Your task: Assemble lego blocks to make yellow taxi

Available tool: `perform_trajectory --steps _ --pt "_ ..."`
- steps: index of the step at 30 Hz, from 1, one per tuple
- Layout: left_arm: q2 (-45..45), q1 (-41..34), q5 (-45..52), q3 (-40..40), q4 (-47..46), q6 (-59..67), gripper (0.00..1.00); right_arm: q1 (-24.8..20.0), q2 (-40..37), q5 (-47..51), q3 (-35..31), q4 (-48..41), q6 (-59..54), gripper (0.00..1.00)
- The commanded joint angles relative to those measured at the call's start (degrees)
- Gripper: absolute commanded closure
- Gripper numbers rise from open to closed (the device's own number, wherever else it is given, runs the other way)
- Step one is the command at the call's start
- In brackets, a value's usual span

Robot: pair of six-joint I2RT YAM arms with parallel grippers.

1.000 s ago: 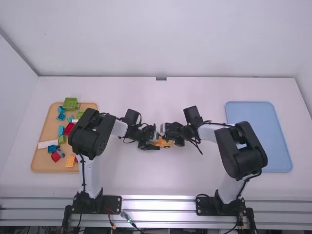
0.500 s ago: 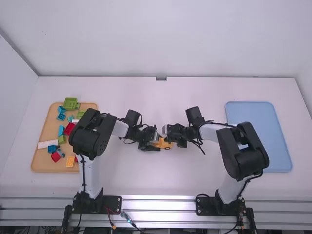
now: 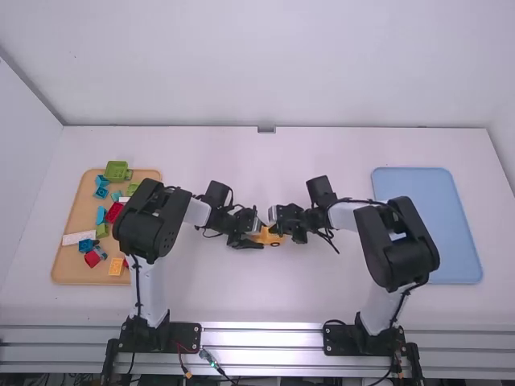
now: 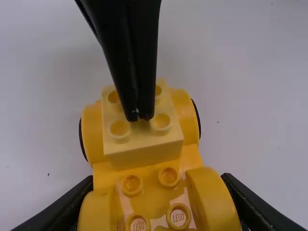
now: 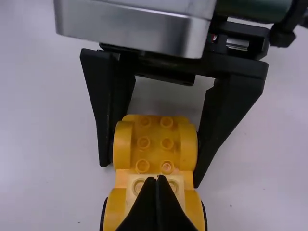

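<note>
In the high view my left gripper (image 3: 251, 233) and right gripper (image 3: 280, 219) meet at the yellow car body (image 3: 272, 236) near mid-table. My left gripper (image 4: 156, 190) is shut on the wheeled yellow body (image 4: 151, 178) in the left wrist view; its fingers flank the rounded fenders in the right wrist view. A pale yellow brick (image 4: 144, 153) with studs sits across the body's other end, between two more fenders. Above this brick, the right gripper (image 5: 157, 177) has its fingertips together, touching or nearly touching its top.
An orange tray (image 3: 68, 269) at the left carries green, blue, red, white and orange bricks, partly under the left arm. At the right lies a light blue tray (image 3: 426, 229), next to the right arm's elbow.
My right gripper has shifted slightly to the right, uncovering more of the car body in the high view. The left gripper has stayed almost still, holding the body.
</note>
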Motion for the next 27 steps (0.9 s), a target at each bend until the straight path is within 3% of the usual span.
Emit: perform_trajectory --steps 1,6,13,14,15,16,17,18,21,25,26,27 --pt "1.1 0.2 -5.1 -0.6 0.6 0.3 0.74 1.5 4.9 8.7 -2.6 -2.4 -0.3 1.00" --pt "1.1 0.2 -5.0 -0.6 1.1 0.3 0.74 0.3 3.2 6.2 1.2 -2.3 -1.5 1.00" --pt "1.1 0.2 -5.2 -0.6 1.1 0.4 0.74 -4.3 -5.2 0.2 8.7 -8.3 -2.9 1.00" --pt "1.1 0.2 -5.2 -0.6 1.2 0.3 0.73 -5.2 -6.3 0.9 9.4 -9.0 -1.8 0.96" --pt "1.1 0.2 -5.2 -0.5 1.1 0.4 0.73 -6.1 -7.5 1.7 9.9 -9.8 -0.6 0.73" --pt "1.1 0.2 -5.2 -0.3 0.9 0.3 0.73 -7.0 -8.3 2.8 9.9 -9.9 0.8 0.36" --pt "1.1 0.2 -5.2 -0.2 0.7 0.3 0.72 -7.3 -8.6 3.4 9.9 -9.8 1.4 0.12" --pt "1.1 0.2 -5.2 0.1 0.4 0.3 0.72 -8.0 -8.8 4.6 9.9 -9.4 3.0 0.01" --pt "1.1 0.2 -5.2 1.0 -1.0 0.3 0.69 -10.0 -8.9 6.3 9.7 -8.2 6.0 0.01" --pt "1.1 0.2 -5.2 2.6 -4.0 0.4 0.41 -11.3 -8.9 6.2 9.7 -8.1 8.5 0.01" --pt "1.1 0.2 -5.2 3.2 -4.8 0.4 0.28 -11.5 -8.9 6.2 9.7 -7.9 8.6 0.01" --pt "1.1 0.2 -5.2 3.9 -5.9 0.3 0.05 -11.6 -8.9 6.2 9.7 -7.6 8.5 0.01"
